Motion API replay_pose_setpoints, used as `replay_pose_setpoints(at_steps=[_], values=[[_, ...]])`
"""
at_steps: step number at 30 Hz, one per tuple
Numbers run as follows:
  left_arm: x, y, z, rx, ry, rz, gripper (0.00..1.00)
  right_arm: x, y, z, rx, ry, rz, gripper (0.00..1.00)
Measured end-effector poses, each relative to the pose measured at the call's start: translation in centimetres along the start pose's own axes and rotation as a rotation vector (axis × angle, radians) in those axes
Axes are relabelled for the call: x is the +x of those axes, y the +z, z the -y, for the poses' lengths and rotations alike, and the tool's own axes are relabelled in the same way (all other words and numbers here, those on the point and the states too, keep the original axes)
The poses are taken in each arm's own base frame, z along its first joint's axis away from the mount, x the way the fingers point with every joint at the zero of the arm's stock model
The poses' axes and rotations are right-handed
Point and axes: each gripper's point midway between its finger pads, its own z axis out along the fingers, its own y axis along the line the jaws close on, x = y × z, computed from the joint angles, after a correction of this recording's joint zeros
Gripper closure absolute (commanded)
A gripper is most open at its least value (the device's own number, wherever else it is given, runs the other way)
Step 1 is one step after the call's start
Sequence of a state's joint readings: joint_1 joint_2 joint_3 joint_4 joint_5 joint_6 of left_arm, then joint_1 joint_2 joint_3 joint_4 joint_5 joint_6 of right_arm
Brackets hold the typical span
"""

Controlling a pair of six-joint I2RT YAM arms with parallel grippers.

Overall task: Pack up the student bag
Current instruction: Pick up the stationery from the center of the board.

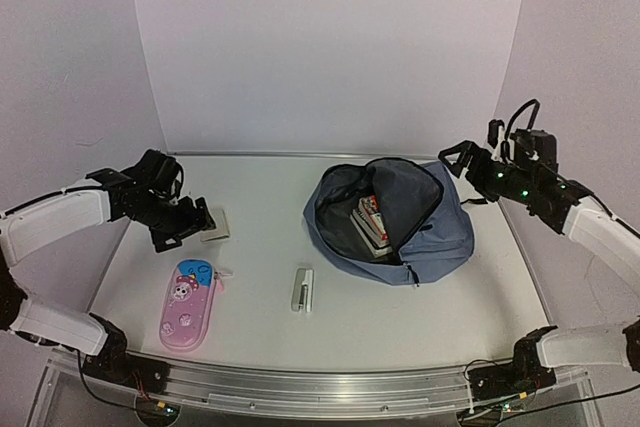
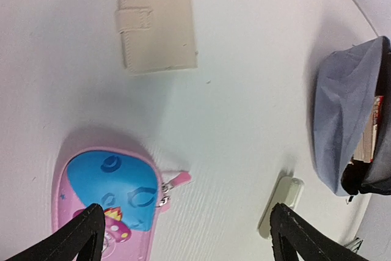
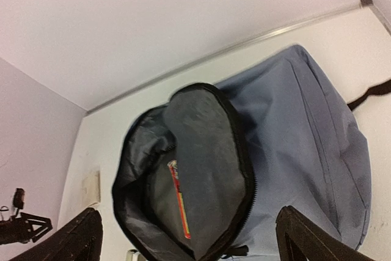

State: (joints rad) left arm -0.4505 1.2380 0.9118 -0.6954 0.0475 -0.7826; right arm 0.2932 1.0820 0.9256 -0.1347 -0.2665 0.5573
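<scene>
White walls close in a pale table (image 1: 260, 322). The bag (image 1: 450, 232) lies on its right half, flap folded back so the mouth faces up and the books (image 1: 372, 225) inside show, ready to take more. My left end effector (image 2: 186, 209) hangs over the pencil case (image 2: 113, 187), fingers wide apart and empty, with the wallet (image 2: 156, 22) beyond it. I judge the case my next pick. My right end effector (image 3: 188, 212) hovers above the bag, fingers likewise spread, holding nothing.
</scene>
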Motion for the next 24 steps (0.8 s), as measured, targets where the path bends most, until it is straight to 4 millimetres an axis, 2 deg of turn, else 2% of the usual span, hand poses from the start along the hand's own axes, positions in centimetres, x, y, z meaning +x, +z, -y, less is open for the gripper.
replay_pose_setpoints(at_steps=[3,6,11,15,18,21,24], values=[[1.1,-0.1,-2.6,-0.057,-0.060,-0.003,0.04,-1.1,-1.4,-2.5,-0.096,-0.006,0.019,0.02],[1.8,-0.8,-4.7,-0.110,-0.126,0.023,0.03,-0.6,-1.7,-4.3,-0.166,0.003,-0.004,0.02],[2.9,-1.4,-7.6,-0.201,-0.236,0.052,0.02,2.5,-1.4,-8.0,-0.262,0.001,-0.091,0.02],[5.0,-0.2,-9.5,-0.236,-0.297,0.015,0.02,5.9,-0.6,-11.1,-0.333,-0.019,-0.177,0.02],[7.1,0.9,-10.9,-0.258,-0.327,-0.038,0.03,8.1,0.2,-12.6,-0.363,-0.027,-0.230,0.02],[7.8,1.4,-11.1,-0.251,-0.339,-0.062,0.06,9.7,1.1,-13.4,-0.381,-0.033,-0.263,0.02],[7.7,2.0,-9.8,-0.184,-0.323,-0.080,0.08,11.6,1.9,-14.4,-0.398,-0.047,-0.306,0.03]])
